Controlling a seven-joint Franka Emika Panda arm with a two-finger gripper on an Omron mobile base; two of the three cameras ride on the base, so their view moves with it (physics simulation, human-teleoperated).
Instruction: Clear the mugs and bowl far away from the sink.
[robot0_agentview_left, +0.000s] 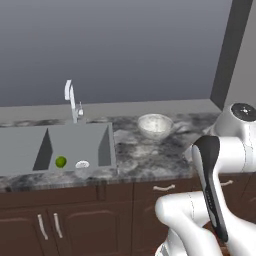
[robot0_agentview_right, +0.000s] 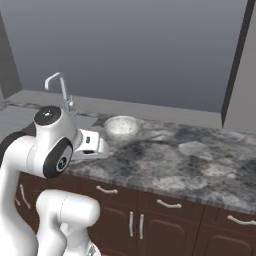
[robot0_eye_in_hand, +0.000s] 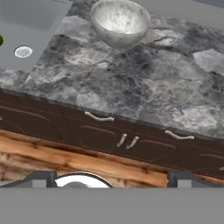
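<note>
We note the speckled bowl (robot0_eye_in_hand: 120, 22) empty on the bench (robot0_eye_in_hand: 144, 83), ahead of the open jaws; the sink (robot0_agentview_left: 65, 145) beyond-left holds a green fruit (robot0_agentview_left: 61, 161).

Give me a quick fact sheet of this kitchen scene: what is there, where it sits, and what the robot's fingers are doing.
bowl: upright on the marble counter, right of the sink, apparently empty
sink: grey basin set into the counter, silver tap behind it
in the sink: small green fruit beside the white drain
fingers: spread open, holding nothing, well short of the bowl
below counter: dark wooden cabinets
</note>
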